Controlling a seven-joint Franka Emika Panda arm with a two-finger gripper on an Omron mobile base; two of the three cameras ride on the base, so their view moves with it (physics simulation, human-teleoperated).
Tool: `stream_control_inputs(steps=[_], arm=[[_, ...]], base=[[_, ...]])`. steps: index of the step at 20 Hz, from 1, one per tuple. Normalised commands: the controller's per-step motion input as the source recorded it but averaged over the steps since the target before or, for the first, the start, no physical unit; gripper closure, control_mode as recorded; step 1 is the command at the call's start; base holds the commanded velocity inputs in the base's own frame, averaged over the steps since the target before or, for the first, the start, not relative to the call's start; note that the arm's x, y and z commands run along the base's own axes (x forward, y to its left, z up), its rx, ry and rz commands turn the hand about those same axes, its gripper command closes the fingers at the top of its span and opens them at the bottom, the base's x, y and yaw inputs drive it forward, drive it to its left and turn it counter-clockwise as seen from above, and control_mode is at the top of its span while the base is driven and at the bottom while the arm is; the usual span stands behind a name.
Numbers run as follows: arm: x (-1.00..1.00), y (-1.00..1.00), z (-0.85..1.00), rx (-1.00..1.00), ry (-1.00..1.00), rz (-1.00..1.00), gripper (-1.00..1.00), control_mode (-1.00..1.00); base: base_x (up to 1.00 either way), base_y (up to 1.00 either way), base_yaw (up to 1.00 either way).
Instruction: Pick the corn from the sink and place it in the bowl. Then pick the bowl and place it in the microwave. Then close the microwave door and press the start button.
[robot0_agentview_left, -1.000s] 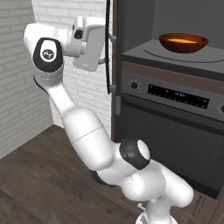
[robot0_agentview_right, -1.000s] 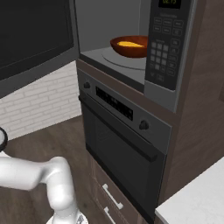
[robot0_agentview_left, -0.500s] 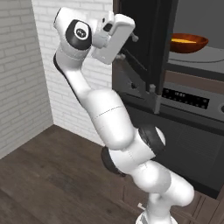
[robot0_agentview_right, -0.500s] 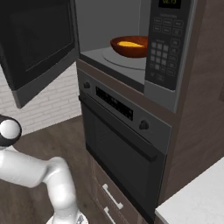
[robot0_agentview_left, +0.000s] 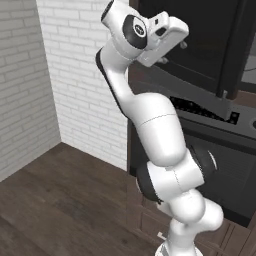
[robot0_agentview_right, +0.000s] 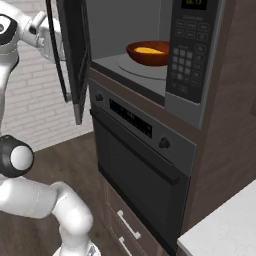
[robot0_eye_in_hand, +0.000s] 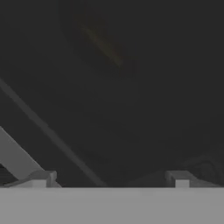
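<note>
The jaws (robot0_eye_in_hand: 109, 177) stand wide open and empty, pressed close to the door (robot0_agentview_right: 75, 55) (half-swung). The bowl (robot0_agentview_right: 148, 53) with corn (robot0_agentview_right: 148, 50) sits inside the microwave (robot0_agentview_right: 150, 75).

Microwave door (robot0_agentview_right: 70, 55) stands about half swung, edge-on at upper left of the right base view, just left of the cavity opening; the opening stays free above the bowl (robot0_agentview_right: 148, 52). Gripper (robot0_agentview_left: 172, 52) sits tight against the door's outer face, upper middle of the left base view. Oven (robot0_agentview_right: 140, 165) front below lies flush.
</note>
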Motion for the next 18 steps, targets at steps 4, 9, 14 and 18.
stream_control_inputs(steps=[4,9,14,18], arm=[[0.02,-0.83,-0.08,0.05,-0.43,0.09,-1.0,-1.0],[0.18,-0.69,-0.14,0.01,-0.49,0.06,-1.0,-1.0],[0.67,-0.66,-0.02,0.04,-0.23,0.02,-1.0,-1.0],[0.37,-0.56,0.07,0.1,-0.05,0.0,-1.0,-1.0]], base=[[0.0,0.0,0.0],[0.0,0.0,0.0],[0.0,0.0,0.0],[0.0,0.0,0.0]])
